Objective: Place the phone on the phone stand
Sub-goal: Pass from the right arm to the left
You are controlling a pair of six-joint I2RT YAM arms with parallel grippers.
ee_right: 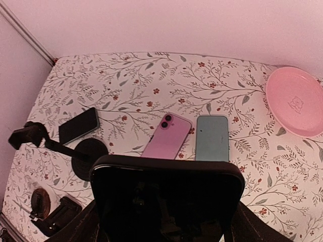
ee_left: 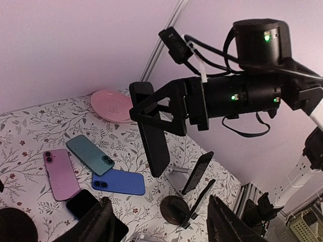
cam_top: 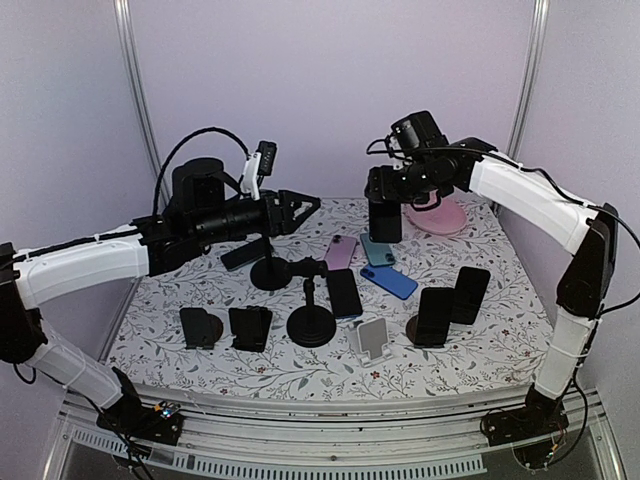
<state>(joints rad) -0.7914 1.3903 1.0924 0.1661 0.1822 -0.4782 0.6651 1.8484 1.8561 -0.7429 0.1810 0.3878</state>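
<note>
My right gripper (cam_top: 386, 203) is shut on a black phone (cam_top: 385, 222) and holds it hanging upright above the back of the table. The phone fills the bottom of the right wrist view (ee_right: 166, 201) between my fingers. In the left wrist view the same phone (ee_left: 151, 133) hangs from the right gripper (ee_left: 166, 108). My left gripper (cam_top: 305, 207) is open and empty, held in the air left of that phone; its fingers (ee_left: 101, 224) frame the bottom of its view. An empty white stand (cam_top: 372, 340) and a black round-base stand (cam_top: 310, 322) sit at the front middle.
Pink (cam_top: 341, 250), teal (cam_top: 377, 248), blue (cam_top: 388, 281) and black (cam_top: 344, 292) phones lie flat mid-table. Two phones lean on stands at the right (cam_top: 433, 315) (cam_top: 468, 293). Small black stands (cam_top: 200, 326) (cam_top: 250, 328) sit front left. A pink plate (cam_top: 437, 216) is at the back right.
</note>
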